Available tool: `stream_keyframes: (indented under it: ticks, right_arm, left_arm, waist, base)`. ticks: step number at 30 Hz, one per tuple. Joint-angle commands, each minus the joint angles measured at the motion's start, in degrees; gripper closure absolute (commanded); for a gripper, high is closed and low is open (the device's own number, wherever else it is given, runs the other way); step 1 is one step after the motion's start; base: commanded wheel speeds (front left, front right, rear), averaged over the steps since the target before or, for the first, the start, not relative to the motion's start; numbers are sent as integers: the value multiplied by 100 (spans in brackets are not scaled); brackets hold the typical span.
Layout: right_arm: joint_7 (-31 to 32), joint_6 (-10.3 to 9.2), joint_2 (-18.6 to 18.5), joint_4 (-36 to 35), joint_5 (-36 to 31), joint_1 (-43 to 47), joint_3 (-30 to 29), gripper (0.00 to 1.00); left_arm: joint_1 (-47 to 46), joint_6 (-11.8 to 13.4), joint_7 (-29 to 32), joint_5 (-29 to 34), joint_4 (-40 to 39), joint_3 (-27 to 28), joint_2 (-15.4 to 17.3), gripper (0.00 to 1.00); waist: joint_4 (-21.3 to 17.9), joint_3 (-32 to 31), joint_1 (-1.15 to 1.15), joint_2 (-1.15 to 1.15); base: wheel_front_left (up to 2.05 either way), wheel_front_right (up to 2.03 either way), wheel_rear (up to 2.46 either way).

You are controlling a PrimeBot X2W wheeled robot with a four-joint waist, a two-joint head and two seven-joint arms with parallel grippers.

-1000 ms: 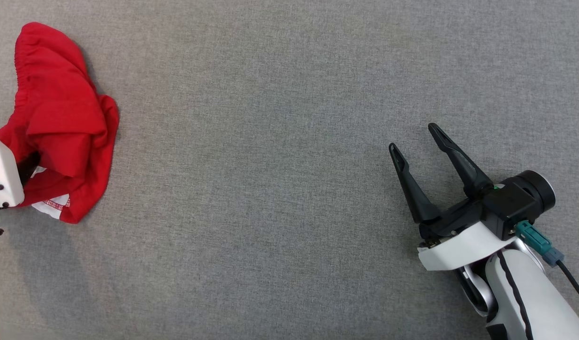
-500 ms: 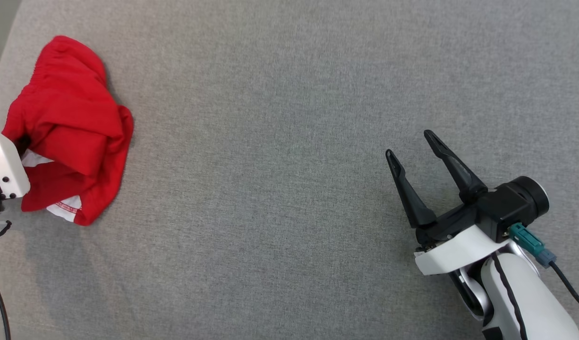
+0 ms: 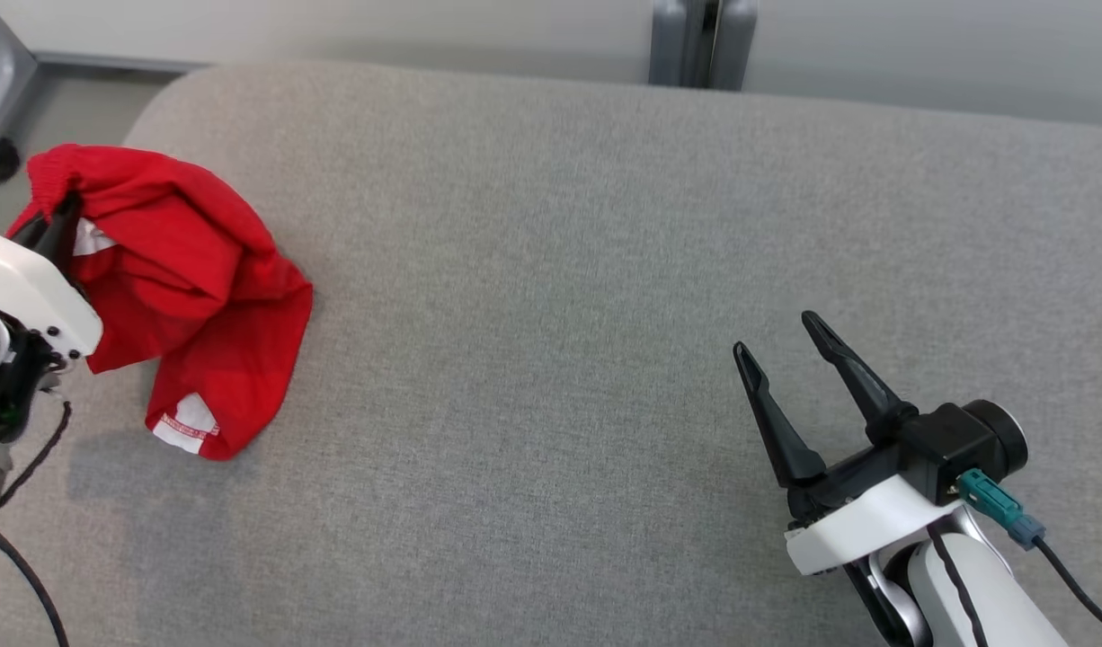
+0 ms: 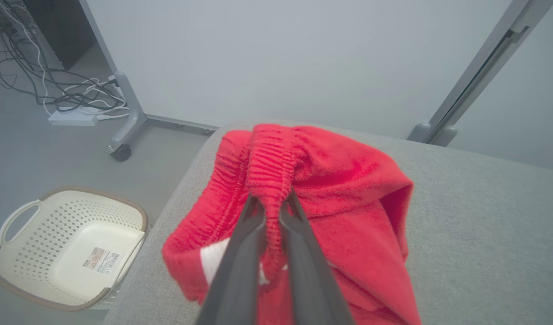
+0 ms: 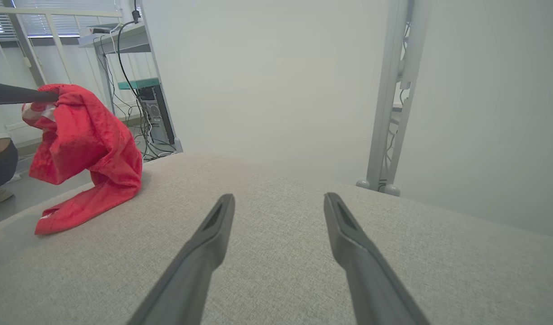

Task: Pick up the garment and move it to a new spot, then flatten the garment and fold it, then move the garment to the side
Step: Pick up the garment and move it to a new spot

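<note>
The left hand has just clamped the waistband of the red garment, raising it at ten o'clock on the desk: the pick-up has begun. The right hand, at four o'clock, stays spread.

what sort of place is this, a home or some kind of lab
Most likely a robotics lab or test room, not a home: a wheeled metal frame and loose cables on the bare floor, a computer tower, and a grey padded table under the red garment.
</note>
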Motion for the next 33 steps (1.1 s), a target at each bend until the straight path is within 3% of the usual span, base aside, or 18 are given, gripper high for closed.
stream_keyframes:
  ticks: [1, 9, 18, 23, 33]
  right_arm:
    - [-25, -2, 8, 5, 35, 108, -52, 0]
    - [-25, -2, 57, -9, 59, 350, -128, 0]
    - [-25, -2, 84, -82, -7, 396, -417, 0]
    - [-25, -2, 159, -93, -151, 403, -844, 0]
    - [-25, -2, 310, -212, -303, 331, -1291, 0]
  left_arm:
    - [118, -2, -163, -153, -145, 69, -3, 100]
    - [469, -2, -1112, -378, -1048, 183, 48, 100]
    - [620, -3, -1291, 100, -2123, 470, -120, 100]
    - [800, -3, -1290, 529, -2844, 585, -393, 100]
    - [774, -2, -1233, 871, -3674, 29, -1124, 100]
  waist:
    - [-77, -348, 0, 0]
    - [-321, -821, 0, 0]
    - [-643, -964, 0, 0]
    - [-952, -988, 0, 0]
    - [-1691, -818, 0, 0]
  base:
    - [0, 0, 0]
    - [0, 0, 0]
    - [0, 0, 0]
    - [0, 0, 0]
    - [0, 0, 0]
